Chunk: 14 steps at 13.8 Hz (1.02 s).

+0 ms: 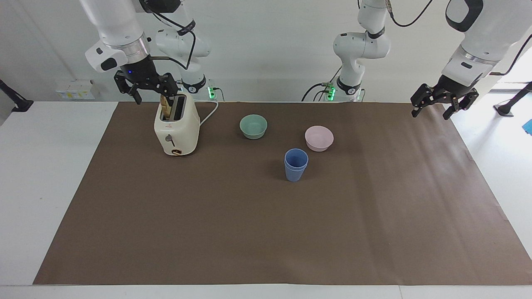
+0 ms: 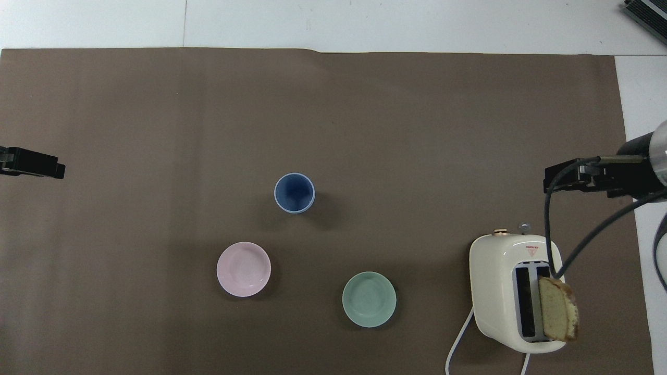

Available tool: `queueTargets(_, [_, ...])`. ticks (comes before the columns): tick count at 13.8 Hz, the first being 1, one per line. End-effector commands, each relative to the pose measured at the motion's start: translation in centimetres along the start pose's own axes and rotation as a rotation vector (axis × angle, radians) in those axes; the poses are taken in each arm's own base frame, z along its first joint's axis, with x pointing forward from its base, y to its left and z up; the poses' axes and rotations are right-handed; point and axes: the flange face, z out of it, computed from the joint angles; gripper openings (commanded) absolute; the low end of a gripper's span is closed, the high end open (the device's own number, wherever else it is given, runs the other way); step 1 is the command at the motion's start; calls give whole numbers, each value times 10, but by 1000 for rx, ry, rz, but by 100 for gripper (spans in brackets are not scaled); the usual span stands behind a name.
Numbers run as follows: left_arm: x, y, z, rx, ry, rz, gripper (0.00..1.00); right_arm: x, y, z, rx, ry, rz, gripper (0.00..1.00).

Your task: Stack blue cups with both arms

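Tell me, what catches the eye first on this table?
Probably the cream toaster at the right arm's end, a slice of bread standing in its slot, with the right tool open above it. Mid-mat, two blue cups sit nested, farther from the robots than the pink bowl and green bowl.

The two blue cups stand nested, one pushed down inside the other, so they read as a single upright tumbler with a double rim. They are matte blue, tapered and handleless, mouth up, and the inside looks darker blue from above. The stack sits on the brown sheet covering the worktop, about midway between the two short edges and somewhat farther from the robots' long edge than from the one away from them.
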Motion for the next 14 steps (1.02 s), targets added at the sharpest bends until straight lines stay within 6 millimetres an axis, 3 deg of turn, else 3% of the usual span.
queueTargets(1, [-1,-2,-4,9,-10,-1,100,-2,6,0,20,14,-14,100])
queueTargets(14, [-1,-1,-4,8,-14,-2,100,1,6,-3,-15,39,-37,100])
